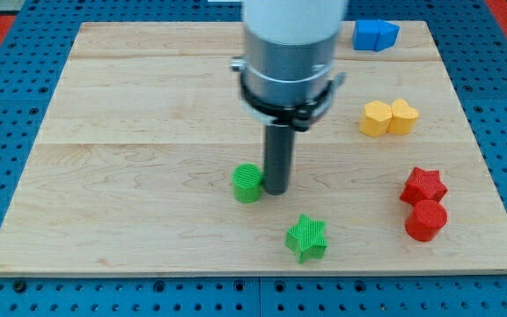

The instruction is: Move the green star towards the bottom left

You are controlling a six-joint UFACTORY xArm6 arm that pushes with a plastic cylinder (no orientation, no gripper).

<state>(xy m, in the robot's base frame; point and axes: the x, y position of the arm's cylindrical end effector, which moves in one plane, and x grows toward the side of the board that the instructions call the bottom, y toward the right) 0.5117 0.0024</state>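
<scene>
The green star (307,238) lies on the wooden board near the view's bottom, a little right of centre. My tip (275,190) rests on the board up and to the left of the star, apart from it. A green round block (247,183) sits right beside the tip on its left, touching or nearly touching it.
A red star (423,186) and a red round block (426,220) sit at the view's right. A yellow heart-like block (389,117) is above them. A blue block (375,34) lies at the board's top edge. The wooden board (130,176) rests on a blue pegboard.
</scene>
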